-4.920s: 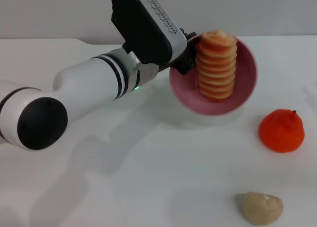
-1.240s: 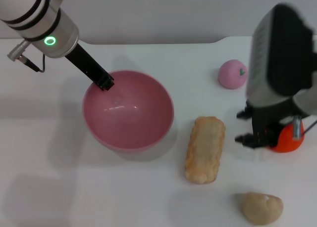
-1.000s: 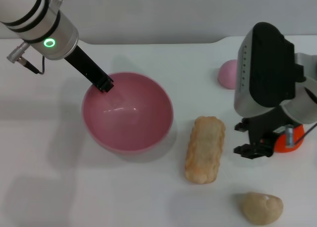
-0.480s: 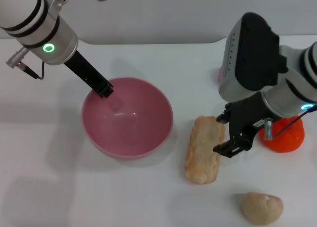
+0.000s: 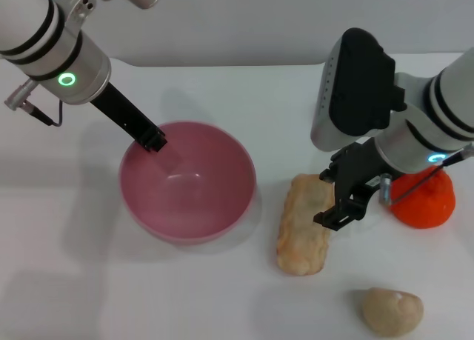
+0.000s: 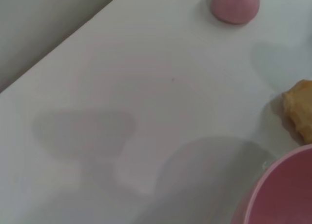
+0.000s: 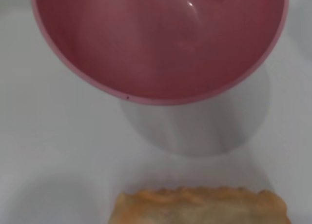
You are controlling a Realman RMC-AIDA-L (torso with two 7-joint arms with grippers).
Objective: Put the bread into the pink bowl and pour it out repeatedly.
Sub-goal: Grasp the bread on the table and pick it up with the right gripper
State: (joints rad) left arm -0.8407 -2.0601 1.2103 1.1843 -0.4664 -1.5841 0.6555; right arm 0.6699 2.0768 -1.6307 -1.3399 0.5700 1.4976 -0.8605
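Reaching in from the robot's right over the last second, the right gripper (image 5: 338,194) now hangs at the upper right edge of the elongated tan toy bread loaf (image 5: 304,224), black fingers spread wide and nothing between them, where a moment ago it hovered only a little farther to the right. Lying flat on the white table (image 5: 89,281) with the plain tan underside up, just beside the round glossy pink plastic bowl (image 5: 188,181) but not touching it, and unmoved across that second; seen again in the right wrist view as a crusty tan edge (image 7: 202,206) below the bowl's empty hollow (image 7: 161,41). Clamped on the far left rim of that bowl, the left gripper (image 5: 154,139), narrow on the pink plastic, holding the bowl upright much as before. Judged from this: pour finished, bowl still held above the table, and the next cycle starting with a pick-up of the loaf, not yet grasped. No brand, label or readable writing anywhere; only a green ring light on the left wrist, a faint blue one on the right, and a small pink ball (image 6: 234,5) whose mark cannot be made out. Also a small beige lump (image 5: 392,311) near the front edge, well apart from the action.
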